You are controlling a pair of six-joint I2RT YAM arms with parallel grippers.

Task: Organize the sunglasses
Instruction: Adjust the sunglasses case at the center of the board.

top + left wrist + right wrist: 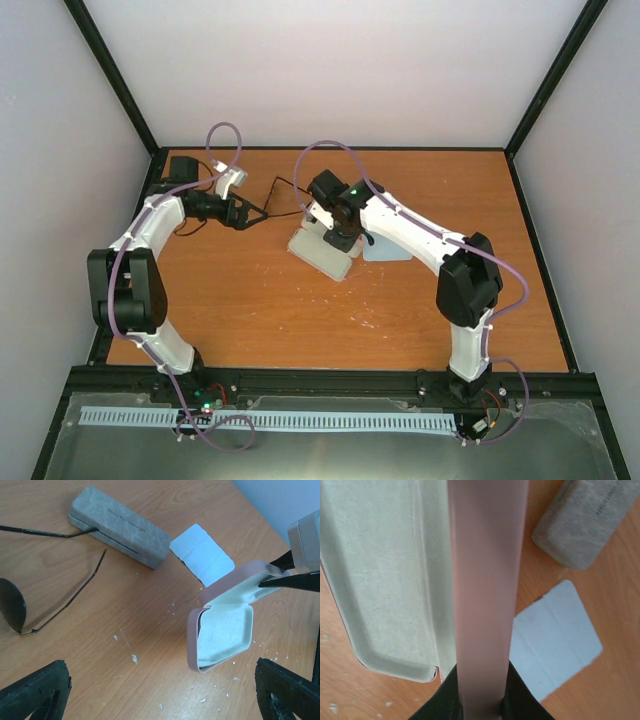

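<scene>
The sunglasses (75,591) lie unfolded on the table, a thin dark frame with one dark lens at the left edge of the left wrist view and one arm reaching to the grey case (117,527). A pink case (222,635) stands open, showing its pale lining. My right gripper (482,680) is shut on the edge of its raised lid (487,580). In the top view that gripper (340,236) sits over the case (322,256). My left gripper (162,695) is open and empty, hovering over bare wood to the left of the sunglasses and the pink case in the top view.
A light-blue cloth (202,555) lies flat between the grey case and the pink case, and is also seen beside the lid (555,640). White crumbs dot the wooden table (300,310). Black frame posts and pale walls enclose it.
</scene>
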